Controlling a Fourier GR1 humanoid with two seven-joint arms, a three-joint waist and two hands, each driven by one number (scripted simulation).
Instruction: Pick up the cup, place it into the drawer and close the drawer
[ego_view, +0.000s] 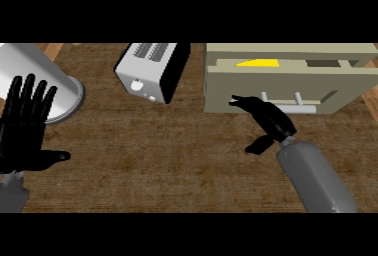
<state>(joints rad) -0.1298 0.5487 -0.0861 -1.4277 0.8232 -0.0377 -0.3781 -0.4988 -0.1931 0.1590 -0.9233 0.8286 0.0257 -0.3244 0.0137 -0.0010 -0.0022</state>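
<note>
A beige drawer unit stands at the upper right, its drawer pulled out towards me. Through the open top a yellow object shows inside; it looks like the cup, though its shape is mostly hidden. My right hand reaches up to the drawer's front panel. Its straight fingertips touch the panel just left of the pale handle, and it holds nothing. My left hand rests open at the left edge, fingers up, holding nothing.
A silver toaster with a black side stands at the top centre, left of the drawer. A large grey cylinder lies at the upper left behind my left hand. The brown wooden counter spreads across the middle.
</note>
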